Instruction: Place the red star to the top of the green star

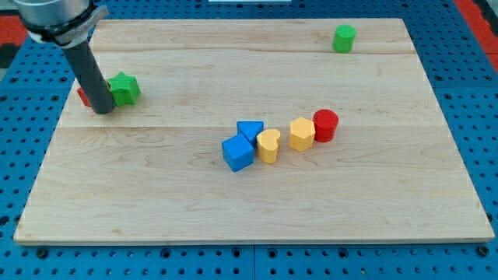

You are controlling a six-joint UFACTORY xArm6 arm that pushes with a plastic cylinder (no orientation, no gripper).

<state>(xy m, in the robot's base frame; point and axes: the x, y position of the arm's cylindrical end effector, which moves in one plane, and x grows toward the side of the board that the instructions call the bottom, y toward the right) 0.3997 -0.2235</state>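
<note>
Two stars touch my tip: red star mostly hidden, heading unreadable; green star rightward; end effector holds nothing.

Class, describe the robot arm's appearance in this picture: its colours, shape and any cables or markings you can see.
Only the arm's lower part shows, at the view's top left. A wide grey metallic cylinder enters from the top edge and narrows into a straight dark rod, smooth and matte. My tip is its blunt lower end. There is no claw, and no cables, labels or markings are visible on it.
</note>
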